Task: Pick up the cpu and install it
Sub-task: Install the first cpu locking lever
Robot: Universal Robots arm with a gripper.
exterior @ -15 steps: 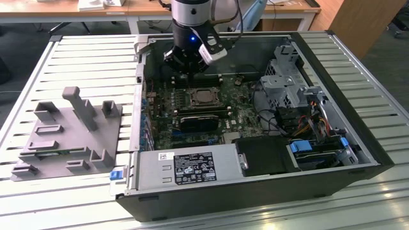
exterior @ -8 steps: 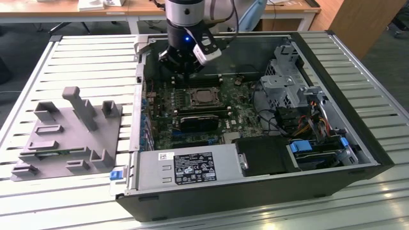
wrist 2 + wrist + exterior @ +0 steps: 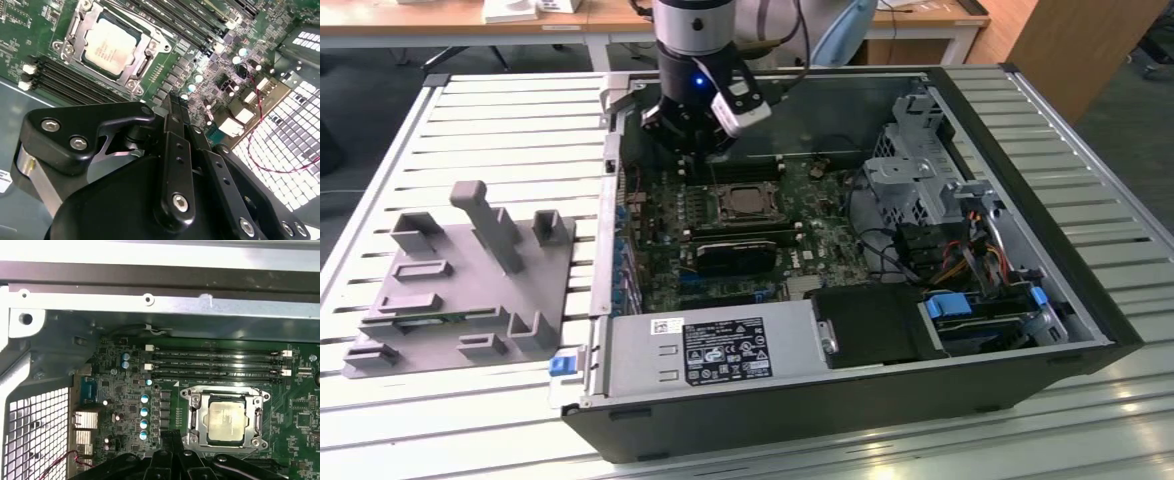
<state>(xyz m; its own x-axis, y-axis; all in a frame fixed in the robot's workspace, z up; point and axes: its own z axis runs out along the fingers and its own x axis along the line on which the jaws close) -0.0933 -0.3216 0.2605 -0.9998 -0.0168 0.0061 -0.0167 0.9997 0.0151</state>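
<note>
The cpu (image 3: 744, 203) lies flat inside the metal-framed socket on the green motherboard, silvery top up. It also shows in both wrist views, as the cpu (image 3: 107, 42) and the cpu (image 3: 226, 421). My gripper (image 3: 712, 160) hangs over the motherboard just behind the socket, toward the case's far wall, and does not touch the chip. In the second wrist view its black fingers (image 3: 175, 125) lie pressed together with nothing between them. The gripper (image 3: 169, 436) tip stands beside the socket frame, next to a row of small capacitors.
The open computer case (image 3: 1067, 300) lies on a slatted table. A grey tray (image 3: 454, 270) with upright posts sits to the exterior view's left. Memory slots (image 3: 215, 365), a power supply (image 3: 720, 350) and a drive cage (image 3: 921, 170) with cables surround the socket.
</note>
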